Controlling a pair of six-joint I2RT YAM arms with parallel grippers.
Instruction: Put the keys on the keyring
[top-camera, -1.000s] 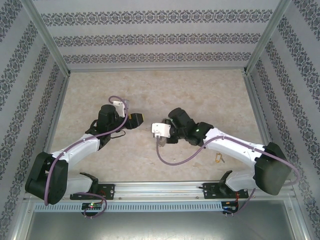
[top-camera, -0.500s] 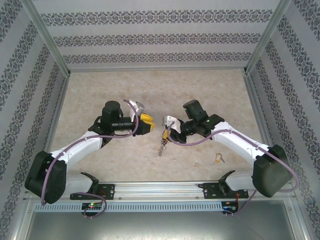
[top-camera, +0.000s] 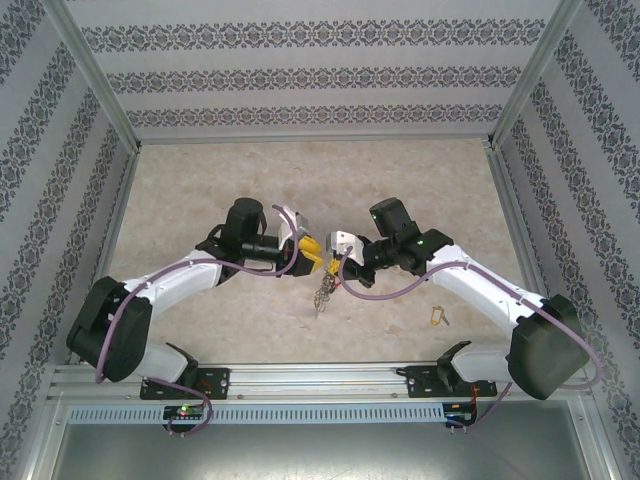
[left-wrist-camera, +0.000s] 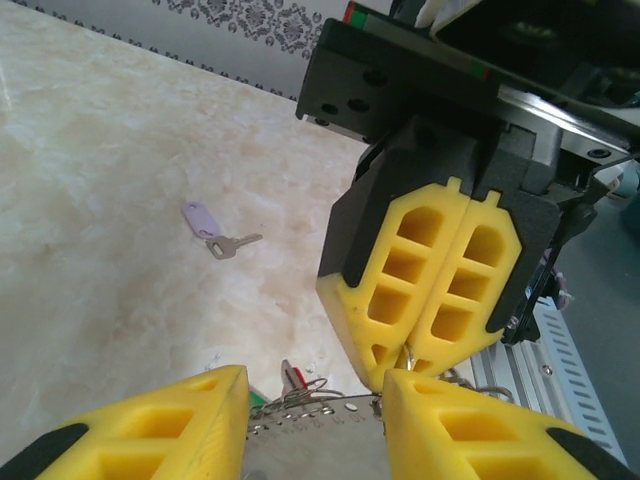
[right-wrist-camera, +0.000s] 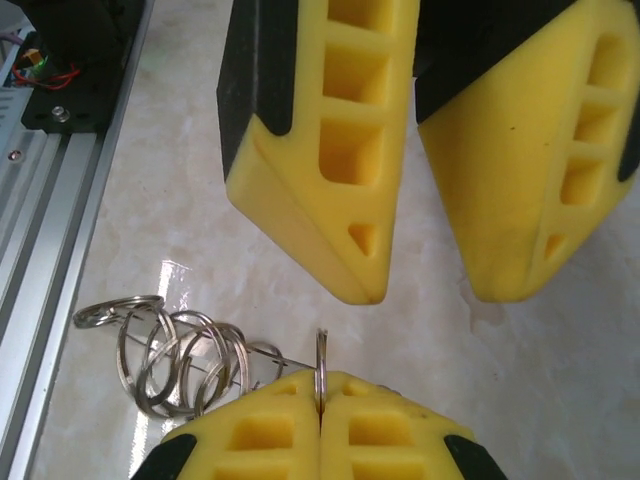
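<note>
Yellow left gripper (right-wrist-camera: 430, 285), silver keyring (right-wrist-camera: 321, 362), lilac-tagged key (left-wrist-camera: 205, 222), beige marbled table (left-wrist-camera: 100, 200)

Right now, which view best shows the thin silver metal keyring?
Right wrist: the thin silver metal keyring is close and edge-on, pinched in the right gripper, small rings fanned beside it. Left wrist catches part at its bottom edge; top external, a dangling cluster.

Lab test cell (aluminium frame (top-camera: 95, 75), wallpapered panels (top-camera: 300, 60), marble-look tabletop (top-camera: 400, 180)).
</note>
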